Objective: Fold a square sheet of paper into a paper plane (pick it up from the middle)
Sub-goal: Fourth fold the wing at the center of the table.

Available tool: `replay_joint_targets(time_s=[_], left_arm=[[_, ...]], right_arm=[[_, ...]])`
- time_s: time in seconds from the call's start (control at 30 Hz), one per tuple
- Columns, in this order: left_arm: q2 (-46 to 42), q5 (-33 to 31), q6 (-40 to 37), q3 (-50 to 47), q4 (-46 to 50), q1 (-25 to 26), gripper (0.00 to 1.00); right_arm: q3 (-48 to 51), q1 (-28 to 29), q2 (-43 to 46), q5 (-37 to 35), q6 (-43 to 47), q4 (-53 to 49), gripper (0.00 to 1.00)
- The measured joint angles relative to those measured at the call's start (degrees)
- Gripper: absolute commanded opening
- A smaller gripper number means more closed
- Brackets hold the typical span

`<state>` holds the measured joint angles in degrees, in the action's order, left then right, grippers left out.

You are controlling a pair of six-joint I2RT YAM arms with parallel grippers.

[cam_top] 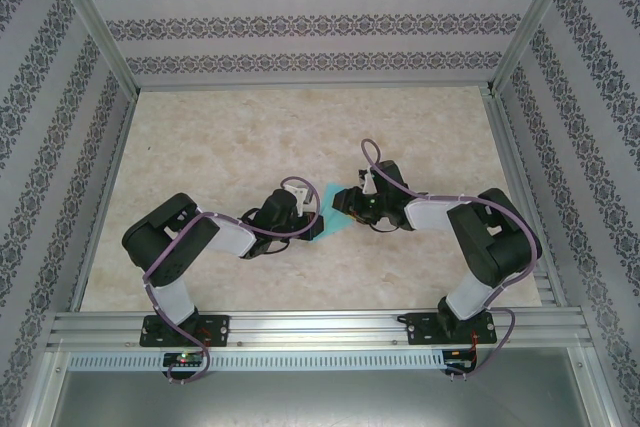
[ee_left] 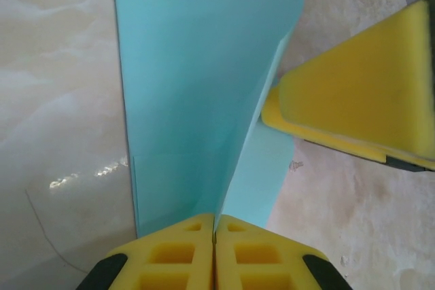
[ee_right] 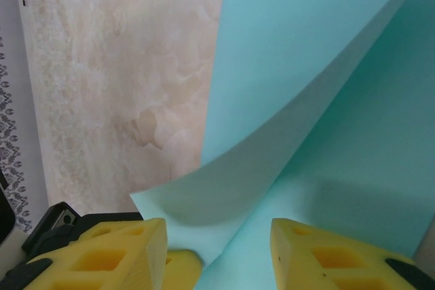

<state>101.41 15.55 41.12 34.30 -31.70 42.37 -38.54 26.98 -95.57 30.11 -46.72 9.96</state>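
Observation:
The turquoise square sheet of paper [cam_top: 331, 195] lies on the table between my two grippers, bent along a crease with one flap standing up. My left gripper [ee_left: 215, 230] is shut on the sheet [ee_left: 197, 79], pinching the raised edge between its yellow pads. My right gripper [ee_right: 217, 256] is open, its yellow fingers [ee_right: 126, 252] on either side of the sheet [ee_right: 319, 100], where a curled flap rises over the flat layer. In the top view the left gripper [cam_top: 310, 213] and the right gripper [cam_top: 350, 205] face each other closely across the paper.
The marble-patterned table [cam_top: 220, 137] stretches around the paper. Patterned walls [cam_top: 300, 27] and metal frame rails [cam_top: 310, 327] enclose it. A yellow finger of the right gripper [ee_left: 360, 100] sits close beside the paper in the left wrist view.

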Motion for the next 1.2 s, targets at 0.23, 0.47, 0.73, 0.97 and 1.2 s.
replay_joint_targets(time_s=[0.23,0.47,0.73,0.97,1.2], left_arm=[[0.0,0.7,0.3,0.0,0.0,-0.3,0.19],[0.2,1.7,-0.3,0.3,0.0,-0.4,0.27],[0.1,3.6,-2.2,1.6,1.3,-0.4,0.29],[-7.2,0.0,-4.1,1.2,8.3,-0.4,0.36],[-13.5,-2.4,-3.9,1.2,12.2,-0.4,0.33]], right_arm=[[-1.4,0.4,-1.1,-0.4,0.0,-1.8,0.46],[-2.0,0.4,-1.9,-1.7,-0.1,-3.7,0.47],[-3.1,0.4,-2.1,-2.6,-0.1,-5.6,0.48],[-4.7,0.7,-2.6,-3.8,0.0,-8.2,0.48],[-7.2,1.8,-3.3,-5.7,0.6,-12.5,0.48]])
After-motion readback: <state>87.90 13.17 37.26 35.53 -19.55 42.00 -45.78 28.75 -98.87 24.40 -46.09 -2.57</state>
